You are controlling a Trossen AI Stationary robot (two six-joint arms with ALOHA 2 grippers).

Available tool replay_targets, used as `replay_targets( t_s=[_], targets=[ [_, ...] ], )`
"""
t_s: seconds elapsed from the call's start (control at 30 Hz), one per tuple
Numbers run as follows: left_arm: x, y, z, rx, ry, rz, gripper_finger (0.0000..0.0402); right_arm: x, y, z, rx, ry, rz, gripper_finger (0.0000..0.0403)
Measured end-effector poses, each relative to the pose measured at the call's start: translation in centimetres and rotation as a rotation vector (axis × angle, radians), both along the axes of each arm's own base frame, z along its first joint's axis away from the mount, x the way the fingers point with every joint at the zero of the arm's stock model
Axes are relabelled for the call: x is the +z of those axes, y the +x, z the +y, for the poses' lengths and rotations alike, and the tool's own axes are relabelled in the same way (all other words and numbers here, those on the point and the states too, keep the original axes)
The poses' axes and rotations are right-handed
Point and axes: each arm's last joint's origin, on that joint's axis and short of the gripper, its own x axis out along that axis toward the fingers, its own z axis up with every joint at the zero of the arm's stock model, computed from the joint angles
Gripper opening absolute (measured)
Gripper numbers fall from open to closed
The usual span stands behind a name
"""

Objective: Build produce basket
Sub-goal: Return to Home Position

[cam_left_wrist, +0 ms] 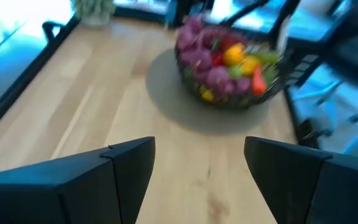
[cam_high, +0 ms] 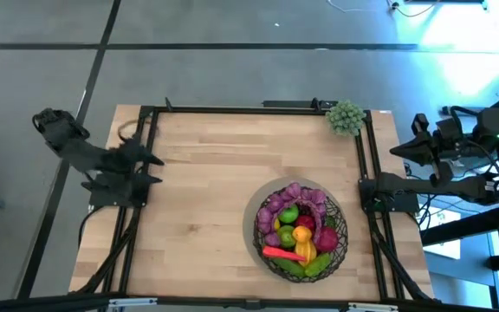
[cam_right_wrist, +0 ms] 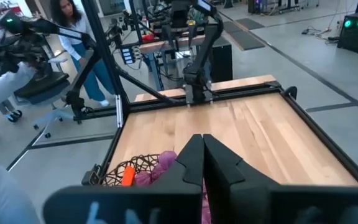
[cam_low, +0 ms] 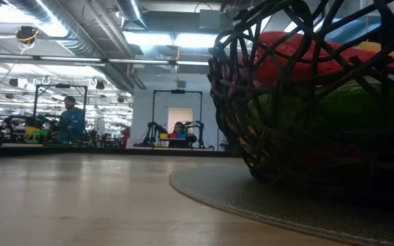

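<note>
The basket [cam_high: 297, 230] of dark woven wire stands on a round grey mat [cam_high: 251, 227] at the near right of the wooden table. It is heaped with produce: purple grapes [cam_high: 288, 201], a green apple [cam_high: 288, 214], a yellow lemon [cam_high: 301, 234], an orange carrot [cam_high: 282, 253] and a green cucumber [cam_high: 314, 267]. The low view shows the basket [cam_low: 306, 102] close up on the mat [cam_low: 252, 198]. My left gripper [cam_left_wrist: 201, 180] is open and empty at the table's left edge [cam_high: 156, 170], pointing toward the basket [cam_left_wrist: 229, 62]. My right gripper [cam_right_wrist: 202, 155] is shut and empty at the right edge [cam_high: 364, 191].
A green bunchy thing [cam_high: 346, 117] lies at the table's far right corner. A black frame [cam_high: 232, 109] runs round the table. Bare wood spreads across the middle and left [cam_high: 206, 191]. People are in the room beyond [cam_right_wrist: 67, 37].
</note>
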Motion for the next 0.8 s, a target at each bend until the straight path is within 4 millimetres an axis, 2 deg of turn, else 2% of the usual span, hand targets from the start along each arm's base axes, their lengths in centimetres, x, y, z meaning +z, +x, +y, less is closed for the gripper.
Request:
replay_targets(
  t_s=[0.13,0.27,0.6,0.8],
  targets=[
    [0.3,-1.4,1.0,-0.034,0.001,-0.09,0.0238,-1.3,-0.6,0.2,0.008,0.003,-0.007,0.0],
    [-0.4,-2.5,1.7,-0.105,-0.01,-0.186,0.0239,-3.4,-1.2,0.3,0.004,0.021,-0.063,0.0],
    [-5.4,-4.3,3.1,-0.119,-0.056,-0.318,0.0236,-8.2,-2.0,0.6,0.043,0.044,-0.185,0.0],
    [-7.9,-5.0,3.6,-0.137,-0.03,-0.429,0.0236,-10.9,-1.1,0.4,0.048,0.04,-0.198,0.0]
  ],
)
